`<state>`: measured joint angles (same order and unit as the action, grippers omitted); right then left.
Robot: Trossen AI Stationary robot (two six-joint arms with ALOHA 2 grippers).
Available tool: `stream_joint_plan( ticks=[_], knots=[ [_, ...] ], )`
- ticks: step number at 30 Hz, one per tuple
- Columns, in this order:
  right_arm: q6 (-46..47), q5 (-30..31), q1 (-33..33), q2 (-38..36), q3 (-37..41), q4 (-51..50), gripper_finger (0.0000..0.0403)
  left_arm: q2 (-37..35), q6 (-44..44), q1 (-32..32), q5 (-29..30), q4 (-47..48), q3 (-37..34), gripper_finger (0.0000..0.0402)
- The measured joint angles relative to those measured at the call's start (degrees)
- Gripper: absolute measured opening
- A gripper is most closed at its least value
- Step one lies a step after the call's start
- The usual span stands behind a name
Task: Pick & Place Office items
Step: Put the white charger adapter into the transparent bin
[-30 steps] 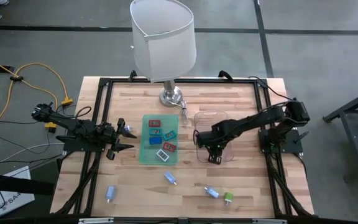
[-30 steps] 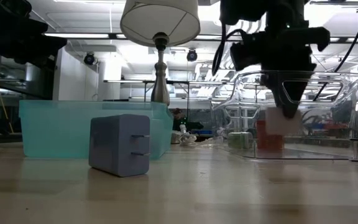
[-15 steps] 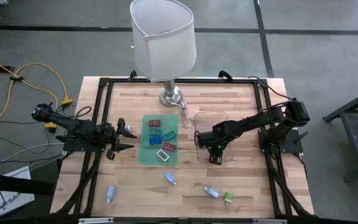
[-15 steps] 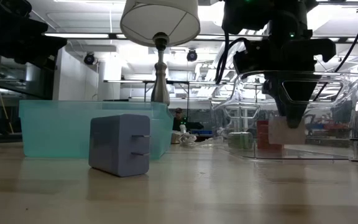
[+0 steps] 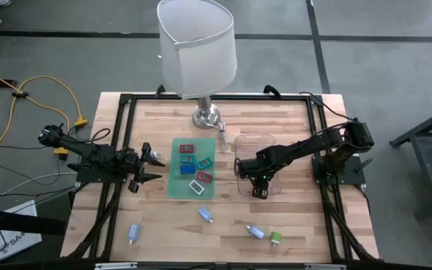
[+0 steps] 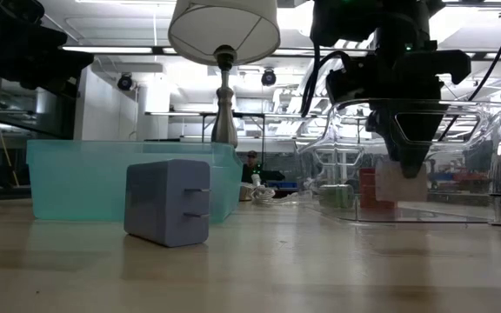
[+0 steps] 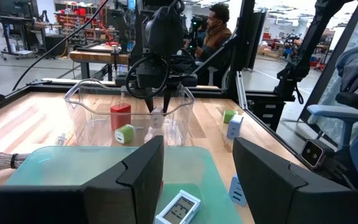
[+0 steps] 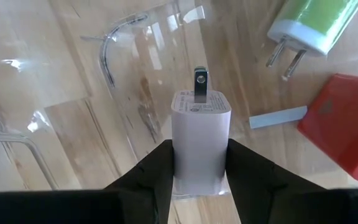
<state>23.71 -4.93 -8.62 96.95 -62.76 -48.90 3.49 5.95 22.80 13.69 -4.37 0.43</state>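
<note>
Layout, seen from above: the lamp (image 5: 199,52) stands at the table's (image 5: 291,120) far edge; the green bin lies at centre, holding several small office items (image 5: 194,166); the clear tray (image 5: 247,142) sits just right of it. Loose chargers (image 5: 205,215) lie near the front edge.

- We see bare surface (image 5: 291,127) along the far edge beside the lamp (image 5: 198,52).
- The green bin (image 5: 192,167) and clear tray (image 5: 255,161) crowd the middle.
- Scattered chargers (image 5: 205,215) dot the near edge.
</note>
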Motion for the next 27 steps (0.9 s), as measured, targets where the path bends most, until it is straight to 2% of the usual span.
stream_joint_plan(
  ticks=[27],
  knots=[
    [-2.65,-0.15,0.02,-0.04,0.00,0.76,0.0127,0.00,0.00,-0.01,0.00,0.01,0.00,0.0186]
  ],
)
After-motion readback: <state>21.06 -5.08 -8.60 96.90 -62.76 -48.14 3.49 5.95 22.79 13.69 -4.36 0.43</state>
